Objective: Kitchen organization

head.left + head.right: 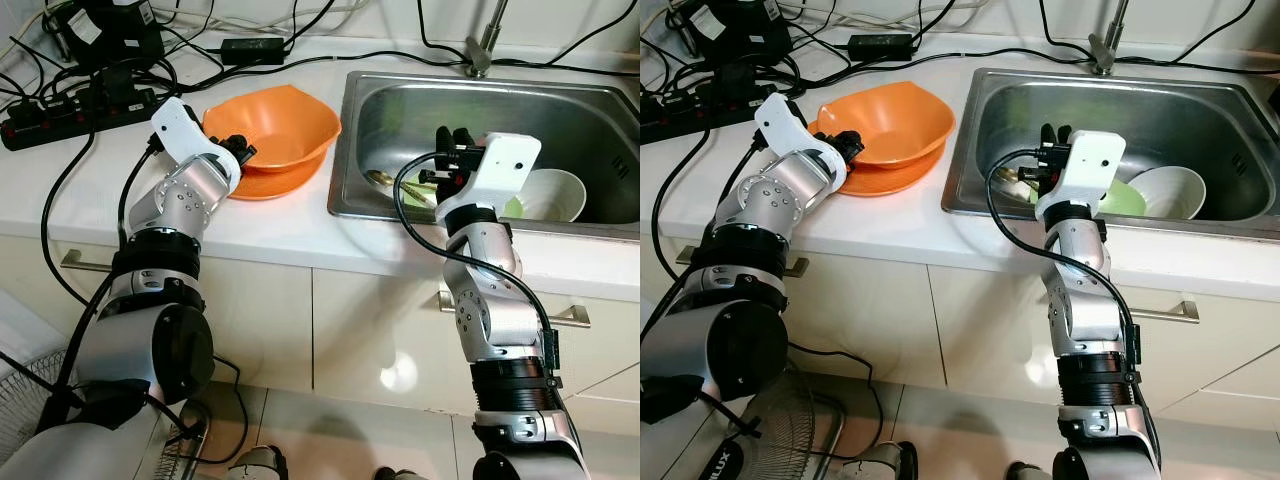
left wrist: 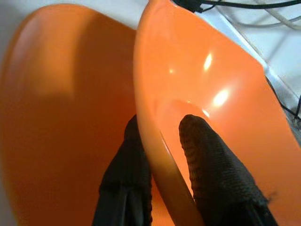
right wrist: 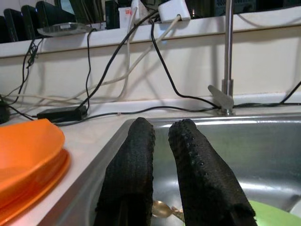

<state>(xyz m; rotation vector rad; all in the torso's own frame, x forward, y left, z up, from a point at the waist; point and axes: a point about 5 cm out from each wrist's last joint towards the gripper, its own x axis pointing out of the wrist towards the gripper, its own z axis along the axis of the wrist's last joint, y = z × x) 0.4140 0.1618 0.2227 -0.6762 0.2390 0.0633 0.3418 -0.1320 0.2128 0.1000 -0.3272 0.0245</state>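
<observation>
Left gripper (image 2: 162,155): the two fingers (image 2: 211,165) are closed across the rim of the orange bowl (image 1: 275,125), one inside the wall, one outside. The fingertips are partly hidden by the rim. The bowl sits tilted on an orange plate (image 1: 270,182), whose far side is covered by the bowl.

Right gripper (image 3: 162,141): the fingers (image 3: 131,169) stand a narrow gap apart and grip nothing. They hang over the steel sink (image 1: 400,100) at its 9 o'clock edge. Seen from the head, most of them show to the left of the white wrist housing.

In the sink, at 3 o'clock of the right gripper, lies a white bowl (image 1: 555,190). A green dish (image 1: 1125,198) beside it is half hidden by the arm. A spoon (image 3: 162,208) shows between the fingers, its handle cut off.

The bench (image 1: 270,225) carries a power strip (image 1: 60,115) and cables at 9 to 10 o'clock of the orange bowl. The faucet (image 3: 228,70) is cut off at the top.
</observation>
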